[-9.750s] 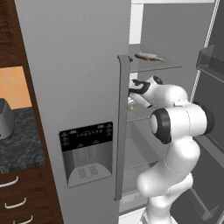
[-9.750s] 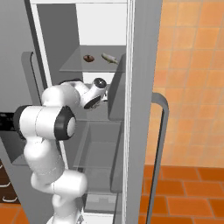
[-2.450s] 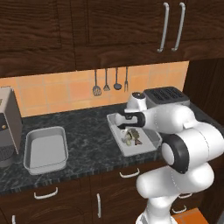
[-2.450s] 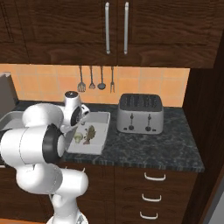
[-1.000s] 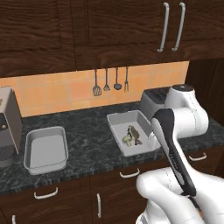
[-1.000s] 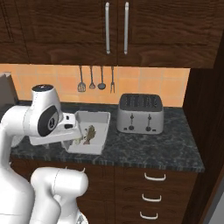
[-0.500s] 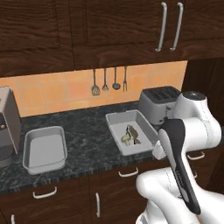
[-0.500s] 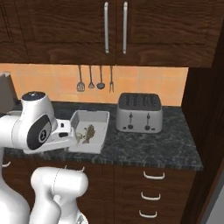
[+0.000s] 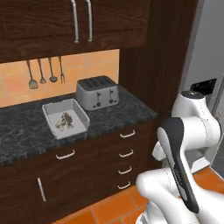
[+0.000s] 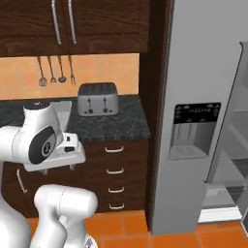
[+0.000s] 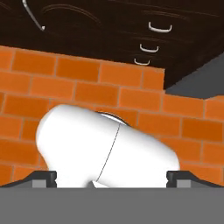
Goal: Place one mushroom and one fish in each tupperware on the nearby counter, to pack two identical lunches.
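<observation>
Tupperware (image 9: pixel 65 116) sits on the counter (image 9: pixel 118 111) just left of the silver toaster (image 9: pixel 97 92); a fish (image 9: pixel 66 118) lies inside, a mushroom beside it. Gripper (image 11: pixel 111 177) fingertips, cut off, stand spread and empty over orange brick floor (image 11: pixel 131 103). Refrigerator (image 10: pixel 203 106) stands right of the toaster.

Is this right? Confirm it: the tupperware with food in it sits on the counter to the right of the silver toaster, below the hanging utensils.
Not quite. In the left base view the tupperware with the food lies on the counter to the left of the silver toaster, not the right. It does sit below the hanging utensils.
</observation>
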Robot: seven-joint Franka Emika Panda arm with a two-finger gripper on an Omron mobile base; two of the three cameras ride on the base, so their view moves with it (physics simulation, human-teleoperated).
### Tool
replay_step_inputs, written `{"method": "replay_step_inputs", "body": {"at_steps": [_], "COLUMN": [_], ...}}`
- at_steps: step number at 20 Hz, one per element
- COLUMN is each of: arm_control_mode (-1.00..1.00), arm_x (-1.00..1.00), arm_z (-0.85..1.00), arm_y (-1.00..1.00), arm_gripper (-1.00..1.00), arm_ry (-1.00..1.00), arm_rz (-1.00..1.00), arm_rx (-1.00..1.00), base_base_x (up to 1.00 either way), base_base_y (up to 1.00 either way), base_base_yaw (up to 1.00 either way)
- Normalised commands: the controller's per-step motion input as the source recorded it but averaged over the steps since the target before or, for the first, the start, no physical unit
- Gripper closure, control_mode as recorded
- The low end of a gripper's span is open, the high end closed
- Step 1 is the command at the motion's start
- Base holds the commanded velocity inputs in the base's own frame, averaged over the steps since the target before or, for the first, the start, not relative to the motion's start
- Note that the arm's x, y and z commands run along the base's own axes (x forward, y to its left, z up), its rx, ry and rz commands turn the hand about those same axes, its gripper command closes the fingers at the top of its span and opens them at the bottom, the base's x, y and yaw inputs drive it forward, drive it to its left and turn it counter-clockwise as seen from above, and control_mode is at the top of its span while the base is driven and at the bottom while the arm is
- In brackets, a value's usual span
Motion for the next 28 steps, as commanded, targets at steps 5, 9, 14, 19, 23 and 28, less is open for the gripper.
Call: {"method": "replay_step_inputs", "body": {"at_steps": [5, 9, 14, 19, 23, 28], "arm_control_mode": [1.00, 1.00, 1.00, 1.00, 1.00, 1.00], "arm_x": [0.00, 0.00, 0.00, 0.00, 0.00, 0.00], "arm_z": [0.00, 0.00, 0.00, 0.00, 0.00, 0.00], "arm_y": [0.00, 0.00, 0.00, 0.00, 0.00, 0.00], "arm_gripper": [-1.00, -1.00, -1.00, -1.00, -1.00, -1.00], "arm_ry": [0.00, 0.00, 0.00, 0.00, 0.00, 0.00], "arm_rz": [0.00, 0.00, 0.00, 0.00, 0.00, 0.00], "arm_rx": [0.00, 0.00, 0.00, 0.00, 0.00, 0.00], "base_base_x": [0.39, 0.67, 0.93, 0.71, 0.21, 0.31], "base_base_y": [-1.00, -1.00, -1.00, -1.00, -0.66, -0.16], "base_base_yaw": [-0.30, -0.01, 0.03, 0.30, 0.06, -0.18]}}
